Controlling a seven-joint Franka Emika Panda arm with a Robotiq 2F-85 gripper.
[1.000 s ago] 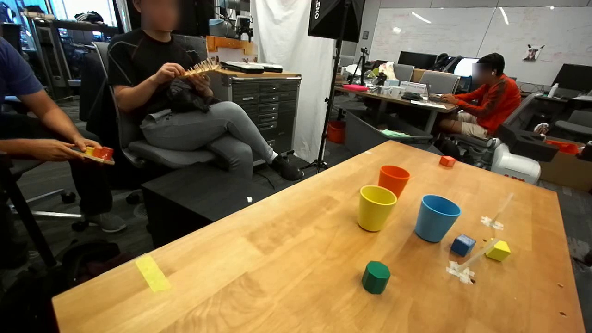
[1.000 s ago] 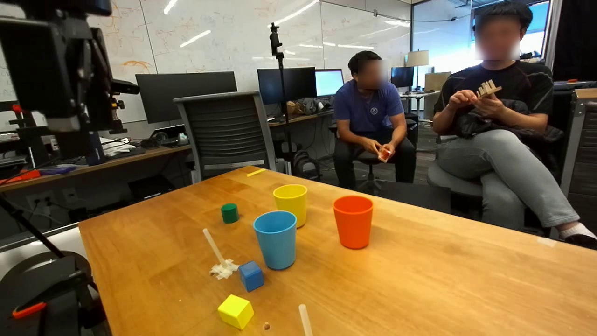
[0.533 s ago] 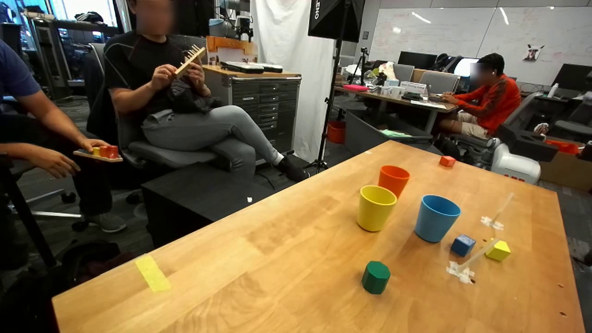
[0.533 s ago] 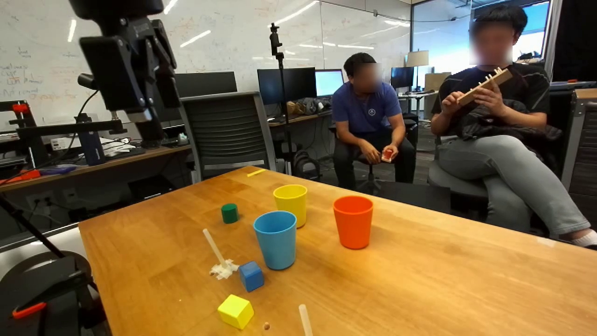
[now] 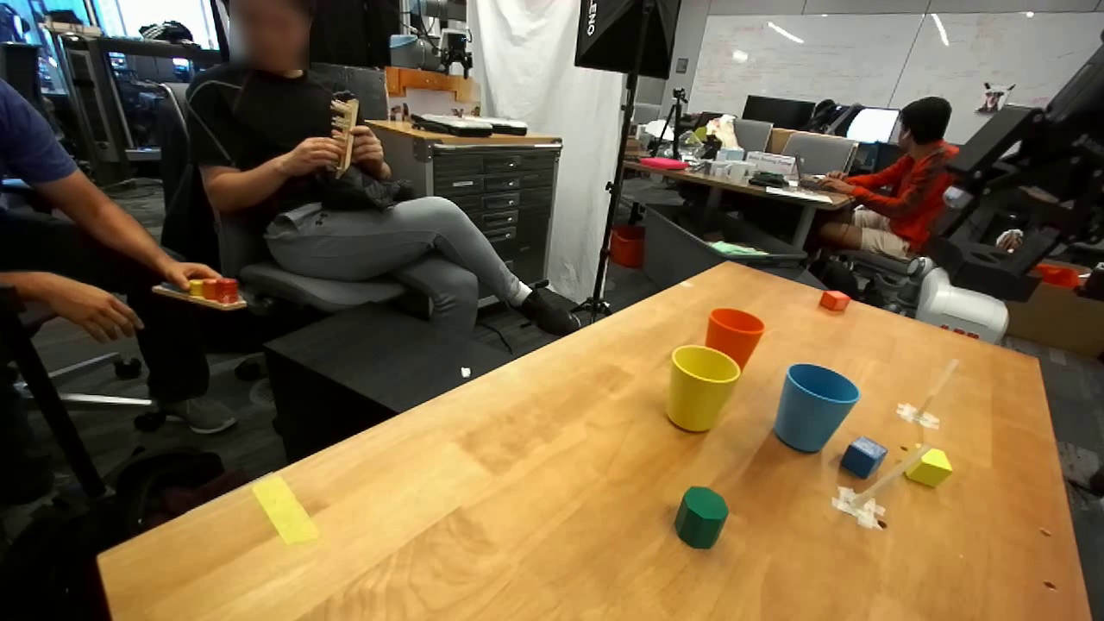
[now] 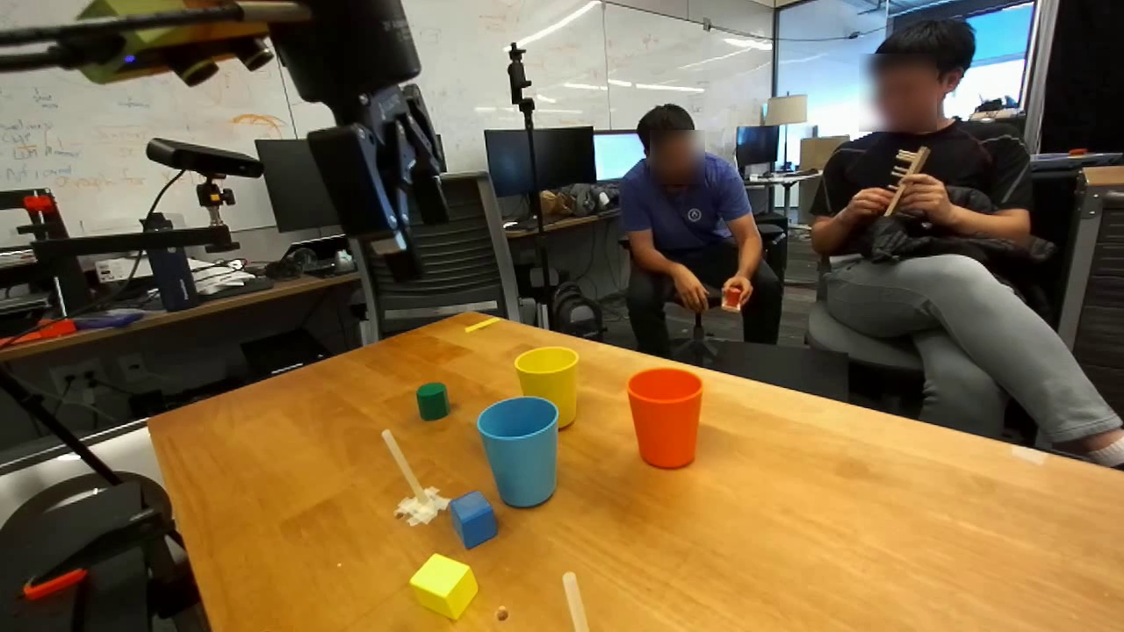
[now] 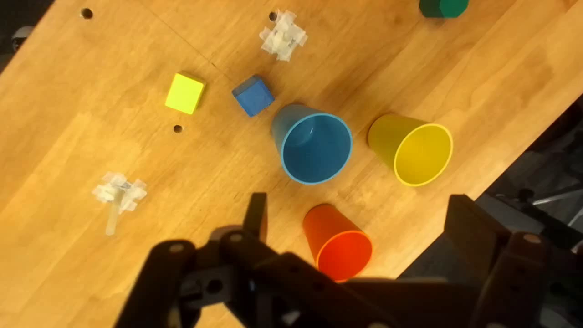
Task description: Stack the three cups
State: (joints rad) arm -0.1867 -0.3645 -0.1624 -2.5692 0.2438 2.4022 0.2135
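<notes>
**Fingers [image 7: 471,228] spread wide!**

We see the gripper [image 7: 357,206] up high, holding nothing; in the wrist view we get the red-orange cup [image 7: 339,243] nearest, then blue cup [image 7: 312,145] and yellow cup [image 7: 410,148], all upright, apart on the table [image 7: 205,159]; blue block [image 7: 253,96] near blue cup.

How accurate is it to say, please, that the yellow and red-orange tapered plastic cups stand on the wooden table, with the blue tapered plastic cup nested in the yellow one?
Nearly: the blue cup is not nested; the wrist view shows it standing on the table, apart from the yellow cup.
</notes>
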